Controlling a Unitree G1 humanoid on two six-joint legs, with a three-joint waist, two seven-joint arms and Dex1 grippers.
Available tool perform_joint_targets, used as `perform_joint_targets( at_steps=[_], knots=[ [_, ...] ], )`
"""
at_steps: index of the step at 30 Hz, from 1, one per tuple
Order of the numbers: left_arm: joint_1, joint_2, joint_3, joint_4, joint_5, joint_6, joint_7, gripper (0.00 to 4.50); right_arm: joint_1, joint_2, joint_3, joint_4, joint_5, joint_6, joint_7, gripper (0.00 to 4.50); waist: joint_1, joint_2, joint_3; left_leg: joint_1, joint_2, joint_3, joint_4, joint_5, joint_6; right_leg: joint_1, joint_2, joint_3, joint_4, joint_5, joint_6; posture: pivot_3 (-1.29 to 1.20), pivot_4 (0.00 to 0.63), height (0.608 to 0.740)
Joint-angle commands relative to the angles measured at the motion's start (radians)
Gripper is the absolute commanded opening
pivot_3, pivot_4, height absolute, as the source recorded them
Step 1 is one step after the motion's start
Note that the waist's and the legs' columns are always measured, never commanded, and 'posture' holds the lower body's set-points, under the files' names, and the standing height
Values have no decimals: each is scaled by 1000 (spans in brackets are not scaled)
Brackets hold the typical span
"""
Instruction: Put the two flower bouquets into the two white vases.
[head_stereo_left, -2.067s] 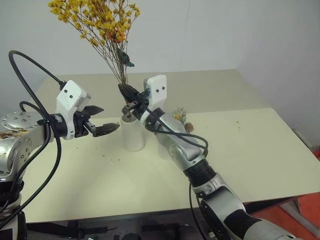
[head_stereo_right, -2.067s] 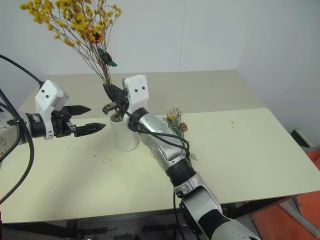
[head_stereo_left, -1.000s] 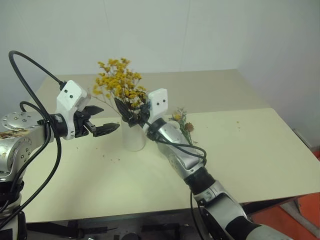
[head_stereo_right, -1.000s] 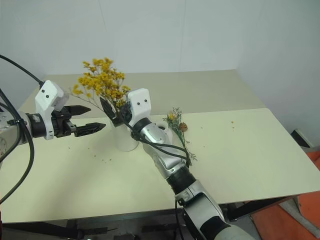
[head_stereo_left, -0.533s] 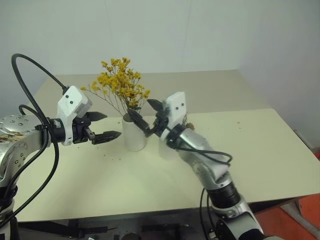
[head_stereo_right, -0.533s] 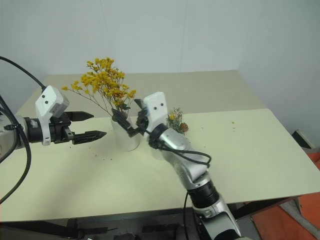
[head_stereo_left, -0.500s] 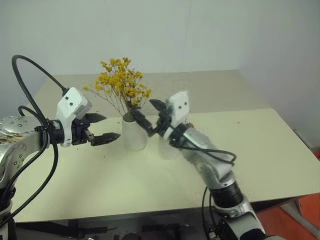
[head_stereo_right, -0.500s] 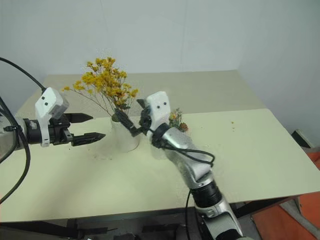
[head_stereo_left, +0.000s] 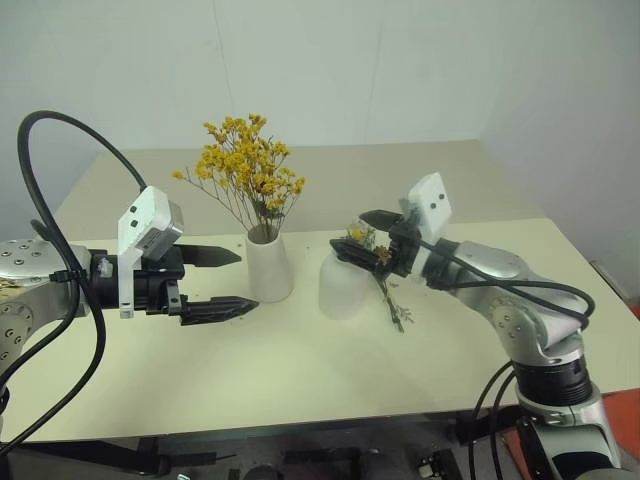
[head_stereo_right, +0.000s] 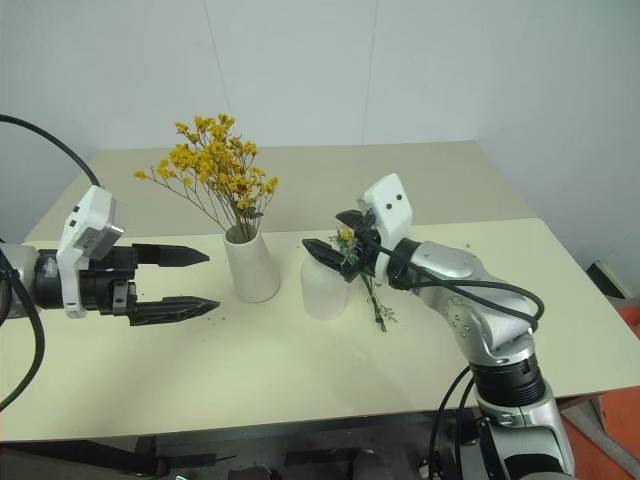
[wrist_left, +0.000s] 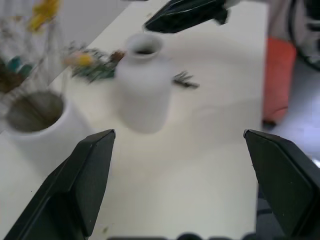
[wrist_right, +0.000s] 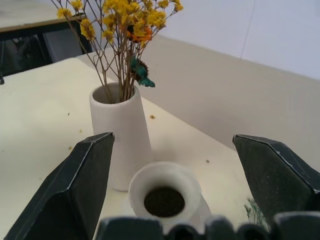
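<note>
moved: right gripper (head_stereo_left: 366, 235) let go of yellow bunch (head_stereo_left: 246, 170), swung right, now mid-frame over short vase (head_stereo_left: 343, 285) | table (head_stereo_left: 520, 300) | tall vase (head_stereo_left: 268, 265) holds yellow bunch, centre-left | green bunch (head_stereo_left: 378, 262) lies beside short vase | both grippers' fingers apart, empty; left gripper (head_stereo_left: 215, 279) lower left | step: first bunch done; next: grasp green bunch's stems, feed into narrow neck

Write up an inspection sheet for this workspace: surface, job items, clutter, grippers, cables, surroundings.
Surface: cream table, with a second table butted behind it.
Job's things: yellow bouquet stands in the tall white vase; short narrow-necked vase is empty; grey-green bouquet lies on the table behind and beside the short vase.
Clutter: small flower crumbs scattered near the tall vase.
Grippers: left gripper open, empty, beside the tall vase; right gripper open, empty, above the short vase.
Cables: black cable loops over the left arm; another runs along the right forearm.
Surroundings: white walls; orange floor on the right.
</note>
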Motion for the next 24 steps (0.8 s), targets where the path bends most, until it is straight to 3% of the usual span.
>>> perform_joint_targets(
  at_steps=[1, 6, 11, 18, 24],
  knots=[
    [-75, -50, -70, 0, -5, -25, 41, 4500, -37, -19, -85, -40, 52, 51, -17, 4463, 4, 0, 0, 1, 0, 0, 0, 0, 0, 1, 0, 0, 0, 0, 0, 0, 150, 740],
    [-195, -147, -211, 37, 38, -15, 95, 4500, -97, -73, -101, -3, 12, 164, -79, 4463, 12, 0, 0, 0, 0, 0, 0, 0, 0, 1, 0, 0, 0, 0, 0, 0, 150, 740],
    [-275, -220, -316, 65, 73, -11, 112, 4500, -158, -160, -16, 40, -75, 342, -148, 4463, 13, 0, 0, -1, -1, 0, 0, 0, 0, 1, -1, 0, -1, 0, 0, 0, 150, 740],
    [-317, -261, -379, 101, 120, -20, 100, 4500, -168, -161, 12, 65, -128, 498, -199, 4463, 10, 0, 0, -1, -1, 0, 0, 0, 0, 0, 0, 0, -1, 0, 0, 0, 150, 740],
    [-382, -285, -415, 157, 176, -21, 100, 4500, -155, -165, 103, 141, -151, 562, -155, 4463, 11, 0, 0, -1, -1, 0, 0, 0, 0, 0, 0, 0, -2, 0, 0, 0, 150, 740]
  ],
)
